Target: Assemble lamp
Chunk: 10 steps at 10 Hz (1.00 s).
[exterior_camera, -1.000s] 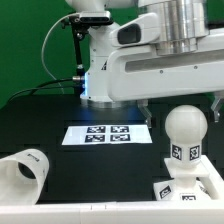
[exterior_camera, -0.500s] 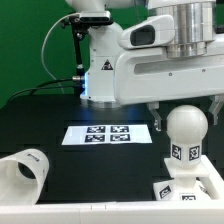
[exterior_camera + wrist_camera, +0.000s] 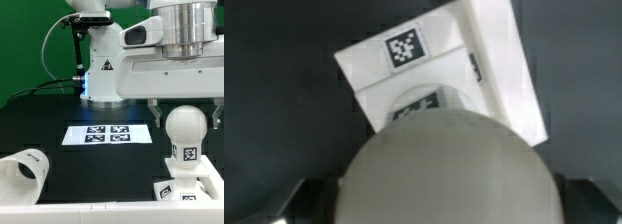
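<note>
Gripper point(image 3: 187, 117) closed, jaws gripping either side of bulb point(image 3: 186, 135) — upright on base point(image 3: 195, 188). Risk: off-ctr squeeze tips it. Shade point(image 3: 22, 172) at 8 o'clock fr. bulb.

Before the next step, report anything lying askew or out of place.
The shade lies tipped on its side at the exterior view's left, apart from the bulb standing upright on the base. Nothing else looks odd.

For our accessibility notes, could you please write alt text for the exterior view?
A white round-headed bulb stands upright on the lamp base at the exterior view's right, with the pincer closed on its head. The marker board lies flat at centre, and the shade lies on its side at the exterior view's lower left.
</note>
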{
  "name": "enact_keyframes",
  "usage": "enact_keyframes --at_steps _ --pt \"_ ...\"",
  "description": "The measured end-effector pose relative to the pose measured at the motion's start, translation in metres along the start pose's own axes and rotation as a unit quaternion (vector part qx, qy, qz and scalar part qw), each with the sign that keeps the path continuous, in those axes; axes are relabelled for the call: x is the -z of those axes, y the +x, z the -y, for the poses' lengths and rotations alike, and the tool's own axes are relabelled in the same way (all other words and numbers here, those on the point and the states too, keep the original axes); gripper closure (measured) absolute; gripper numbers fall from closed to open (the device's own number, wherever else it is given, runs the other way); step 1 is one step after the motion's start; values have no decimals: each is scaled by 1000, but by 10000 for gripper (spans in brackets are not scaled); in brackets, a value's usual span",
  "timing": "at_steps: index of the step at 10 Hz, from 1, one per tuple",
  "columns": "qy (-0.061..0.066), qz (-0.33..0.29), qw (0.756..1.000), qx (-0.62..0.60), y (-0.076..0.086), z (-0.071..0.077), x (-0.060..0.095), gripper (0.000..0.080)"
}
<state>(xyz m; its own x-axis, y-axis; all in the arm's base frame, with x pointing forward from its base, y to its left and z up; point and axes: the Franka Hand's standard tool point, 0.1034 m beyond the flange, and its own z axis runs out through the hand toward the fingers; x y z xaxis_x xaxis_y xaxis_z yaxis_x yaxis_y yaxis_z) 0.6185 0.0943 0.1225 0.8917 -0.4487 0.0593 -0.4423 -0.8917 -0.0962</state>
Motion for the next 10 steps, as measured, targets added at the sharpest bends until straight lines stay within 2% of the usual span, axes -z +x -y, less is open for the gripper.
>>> enact_keyframes --at_steps 1,3,4,5,6,7,8,10 --pt "1 -1 998 -57 0 0 0 228" --pt "0 -2 967 -256 -4 4 0 226" --pt "9 5 937 -349 -4 6 0 226" --pt "19 14 920 -392 -3 4 0 226" --pt "18 15 919 -394 -3 4 -1 168" --pt "18 15 922 -387 -4 5 -1 168" --pt "19 14 930 -367 -4 5 -1 114" --pt "-16 36 982 -186 -3 3 2 102"
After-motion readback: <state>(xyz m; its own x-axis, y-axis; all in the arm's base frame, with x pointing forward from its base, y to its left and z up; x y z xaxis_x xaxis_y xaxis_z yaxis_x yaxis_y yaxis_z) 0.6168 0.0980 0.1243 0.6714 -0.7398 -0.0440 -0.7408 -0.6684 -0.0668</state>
